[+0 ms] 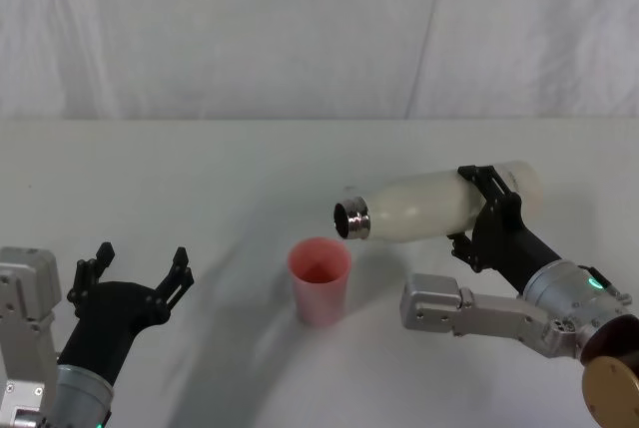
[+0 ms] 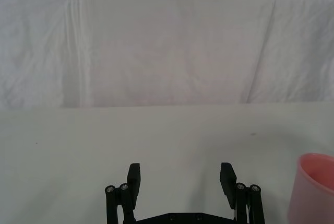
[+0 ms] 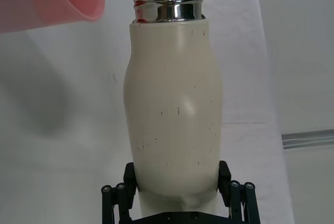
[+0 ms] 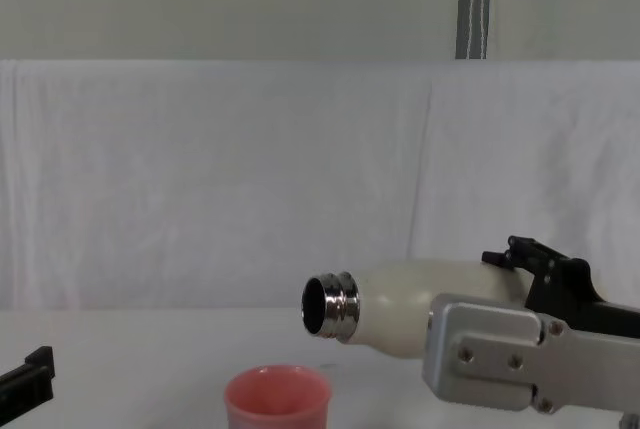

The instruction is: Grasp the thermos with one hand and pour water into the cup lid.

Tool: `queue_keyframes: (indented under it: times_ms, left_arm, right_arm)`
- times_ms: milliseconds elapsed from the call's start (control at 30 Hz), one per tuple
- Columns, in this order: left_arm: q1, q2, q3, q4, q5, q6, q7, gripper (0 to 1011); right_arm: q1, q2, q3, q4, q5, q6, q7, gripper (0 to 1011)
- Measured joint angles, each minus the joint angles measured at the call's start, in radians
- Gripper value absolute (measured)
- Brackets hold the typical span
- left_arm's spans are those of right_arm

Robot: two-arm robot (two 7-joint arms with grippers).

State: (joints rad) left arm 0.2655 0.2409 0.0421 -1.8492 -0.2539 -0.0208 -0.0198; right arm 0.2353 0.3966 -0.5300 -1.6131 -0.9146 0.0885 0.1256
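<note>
Above the cup lid (image 1: pixel 320 279) | thermos (image 1: pixel 439 206) near-horizontal, neck pointing left | right tool (image 1: pixel 488 216) clamped on it | left tool (image 1: pixel 139 270) spread, holding nothing

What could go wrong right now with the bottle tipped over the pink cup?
The right gripper holds the bottle near its base, almost on its side, with the steel mouth above and a bit to the right of the cup, so water might land past the rim. The cup is small and stands free; a strong stream could overflow or push it. The left gripper waits open, away from the cup, not steadying it.
</note>
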Motion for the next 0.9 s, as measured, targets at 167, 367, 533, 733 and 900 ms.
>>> queue_keyframes:
  times_ms: [167,367,533,733,900]
  left_arm:
    - [0.0,0.0,0.0,0.0,0.0,0.0,0.0,1001]
    - [0.0,0.0,0.0,0.0,0.0,0.0,0.0,1001]
    - [0.0,0.0,0.0,0.0,0.0,0.0,0.0,1001]
    - [0.0,0.0,0.0,0.0,0.0,0.0,0.0,1001]
    - [0.0,0.0,0.0,0.0,0.0,0.0,0.0,1001]
  right_arm:
    - [0.005,0.001,-0.004,0.0,-0.006,0.0,-0.003,951]
    - [0.007,0.002,-0.006,-0.002,-0.01,-0.001,-0.007,951]
    - [0.008,0.002,-0.006,-0.004,-0.01,-0.004,-0.011,951]
    - [0.007,0.002,-0.007,-0.006,-0.009,-0.008,-0.018,951]
    - [0.007,0.002,-0.009,-0.006,-0.011,-0.009,-0.019,951]
